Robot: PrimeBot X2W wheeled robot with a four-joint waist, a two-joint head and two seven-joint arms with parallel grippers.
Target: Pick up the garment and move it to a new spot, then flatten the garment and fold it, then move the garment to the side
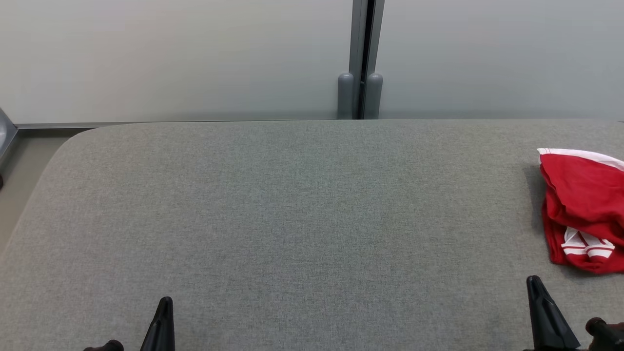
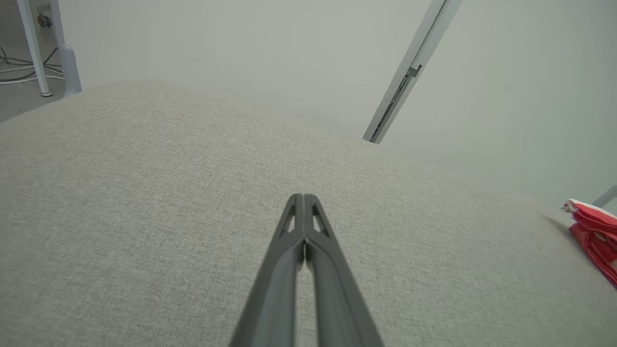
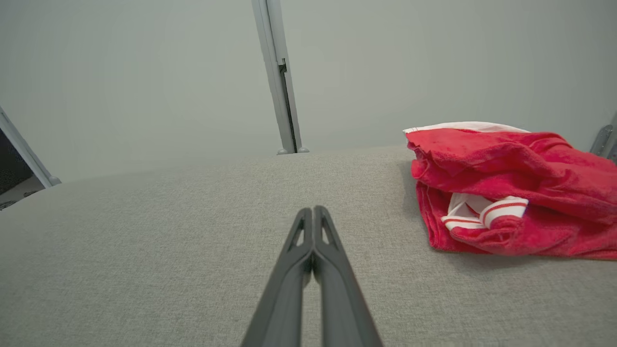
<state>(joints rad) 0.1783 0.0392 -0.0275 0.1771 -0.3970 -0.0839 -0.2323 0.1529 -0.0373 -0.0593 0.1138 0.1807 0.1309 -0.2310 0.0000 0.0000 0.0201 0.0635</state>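
Observation:
A crumpled red garment with white trim lies at the right edge of the grey fabric table; it also shows as the garment to the right of my right fingers and the garment at the far right. My right gripper hovers shut and empty just in front of and left of the garment. Low on the left, my left gripper is shut with nothing in it, far from the cloth. Both wrist views show the fingertips pressed together: left gripper, right gripper.
A pale wall with a grey vertical post stands behind the table. The table's rounded left corner drops to the floor. Wide bare fabric stretches between the grippers.

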